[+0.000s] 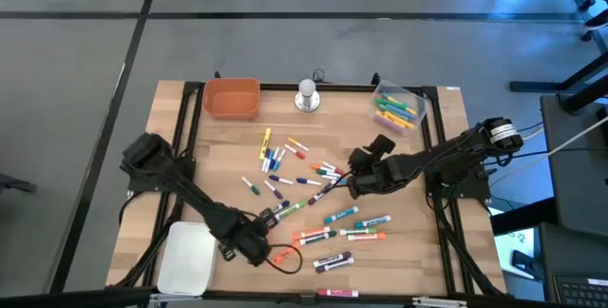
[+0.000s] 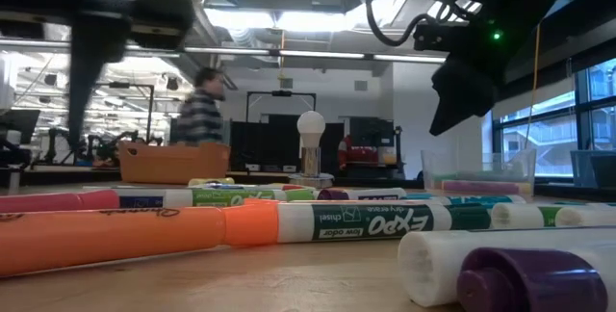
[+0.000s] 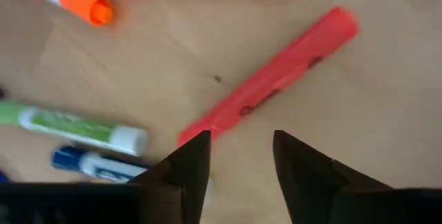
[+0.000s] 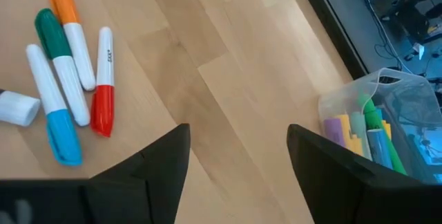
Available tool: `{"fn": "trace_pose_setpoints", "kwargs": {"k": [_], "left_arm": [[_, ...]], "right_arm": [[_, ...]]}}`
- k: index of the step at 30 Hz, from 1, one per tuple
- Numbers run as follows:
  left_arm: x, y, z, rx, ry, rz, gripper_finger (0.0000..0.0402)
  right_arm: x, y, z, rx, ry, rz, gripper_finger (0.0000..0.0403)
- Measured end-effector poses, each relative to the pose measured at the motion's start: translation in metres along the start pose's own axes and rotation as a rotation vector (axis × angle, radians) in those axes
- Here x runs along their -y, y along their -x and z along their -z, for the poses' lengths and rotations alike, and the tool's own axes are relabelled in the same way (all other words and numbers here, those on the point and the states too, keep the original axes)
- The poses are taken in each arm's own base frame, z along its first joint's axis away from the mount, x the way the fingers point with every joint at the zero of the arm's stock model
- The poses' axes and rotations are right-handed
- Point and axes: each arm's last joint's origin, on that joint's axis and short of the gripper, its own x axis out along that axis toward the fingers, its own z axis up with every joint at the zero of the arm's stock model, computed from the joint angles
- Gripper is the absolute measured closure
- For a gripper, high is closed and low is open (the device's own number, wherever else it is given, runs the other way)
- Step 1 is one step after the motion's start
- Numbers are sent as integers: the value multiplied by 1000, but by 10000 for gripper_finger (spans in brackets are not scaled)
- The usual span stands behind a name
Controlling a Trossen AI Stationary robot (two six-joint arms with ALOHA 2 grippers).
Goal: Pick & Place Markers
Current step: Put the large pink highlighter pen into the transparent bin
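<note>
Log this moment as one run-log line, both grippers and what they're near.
left gripper: open, over red marker | right gripper: open, empty, above table | clear bin: holds markers

Scattered markers (image 1: 313, 189) crowd the middle and near part of the wooden worktop (image 1: 427, 241), leaving plenty of bare wood between them. The far edge holds an orange tray (image 1: 231, 98) at left, a silver knob-like object (image 1: 306, 96) in the middle, and a clear bin (image 1: 397, 106) at right. Open wood lies between the scatter and that far row, and along the right side. A white tray (image 1: 186, 258) fills the near left corner.
</note>
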Motion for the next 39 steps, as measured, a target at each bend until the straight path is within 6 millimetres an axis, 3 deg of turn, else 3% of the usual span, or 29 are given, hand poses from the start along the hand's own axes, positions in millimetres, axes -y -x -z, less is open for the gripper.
{"fn": "trace_pose_setpoints", "kwargs": {"k": [8,17,25,31,36,39], "left_arm": [[-4,-20,-10,-27,-266,88,227],[-17,-37,-5,-55,-242,130,251],[-27,-41,1,-64,-93,199,343],[-38,-38,6,-92,102,136,343],[-56,-10,15,-102,379,-136,343],[-66,10,20,-45,521,-209,343]], "right_arm": [[0,0,0,-2,31,-1,161],[-2,0,-1,-11,39,-39,161],[-6,3,1,-21,11,-75,161],[-18,9,-9,90,-35,-163,161],[-28,13,-20,199,-63,-270,161],[-39,12,-23,259,-27,-496,161]]}}
